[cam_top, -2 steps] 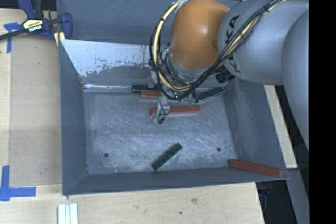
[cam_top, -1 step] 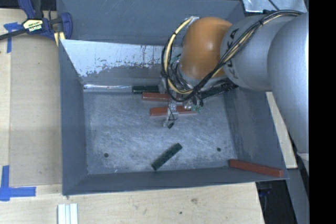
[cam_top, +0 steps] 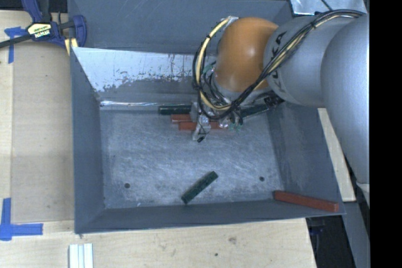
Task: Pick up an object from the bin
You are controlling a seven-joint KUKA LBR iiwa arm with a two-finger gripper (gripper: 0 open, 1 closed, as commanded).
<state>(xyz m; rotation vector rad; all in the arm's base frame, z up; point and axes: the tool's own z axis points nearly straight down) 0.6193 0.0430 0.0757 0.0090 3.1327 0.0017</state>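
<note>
1. Camera view: the gripper point(cam_top: 201, 130) hangs low near the back of the grey bin point(cam_top: 88, 160), its tip down among a small cluster of things lying at the foot of the back wall.
2. Right at the gripper, on its left side as seen, lies a reddish-brown block point(cam_top: 185, 126); more of the same colour shows just to the gripper's right. This is the thing the gripper is over.
3. Just behind and to the left of the gripper lies a black stick point(cam_top: 171, 110), along the back wall.
4. To the right of the gripper a thin dark green piece point(cam_top: 256, 109) slants out from under the wrist.
5. Well in front of the gripper a dark green flat bar point(cam_top: 200, 187) lies alone and aslant on the bin floor, near the front wall.
6. Far to the front right of the gripper a long reddish-brown bar point(cam_top: 306, 201) rests at the bin's corner.
7. The orange cover point(cam_top: 248, 53) and looped cables point(cam_top: 204, 59) of the arm point(cam_top: 320, 59) hide the gripper's upper part and part of the cluster; whether the gripper is spread or pinching the block cannot be told
</note>
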